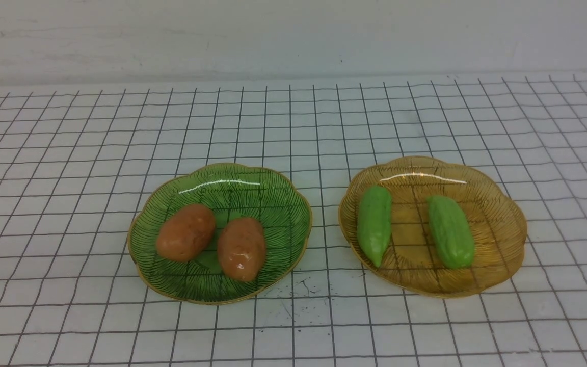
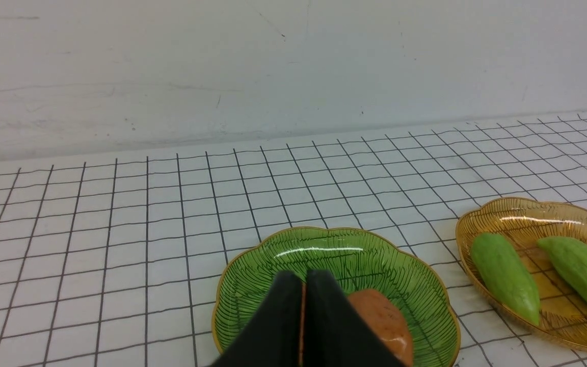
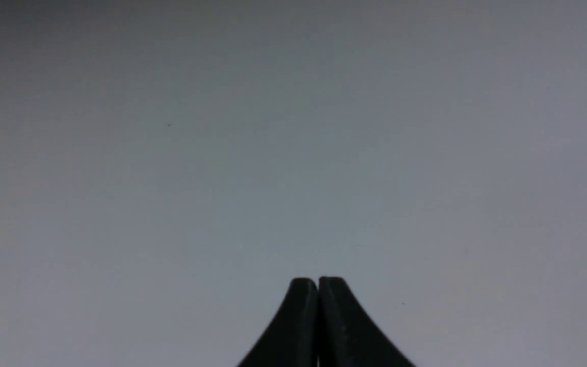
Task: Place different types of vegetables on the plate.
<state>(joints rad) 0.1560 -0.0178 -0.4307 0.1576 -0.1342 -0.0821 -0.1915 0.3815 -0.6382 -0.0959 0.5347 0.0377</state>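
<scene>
Front view, two glossy orange-brown potatoes (image 1: 185, 232), two matte green cucumbers (image 1: 374, 224)

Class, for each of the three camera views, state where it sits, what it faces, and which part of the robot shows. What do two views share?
Front view: between the arms, facing the green plate with two potatoes and the amber plate with two cucumbers; no robot part shows.
Left wrist view: low behind the shut left gripper, facing both plates.
Right wrist view: behind the shut right gripper, facing blank grey.
Front and left wrist share both plates.
</scene>
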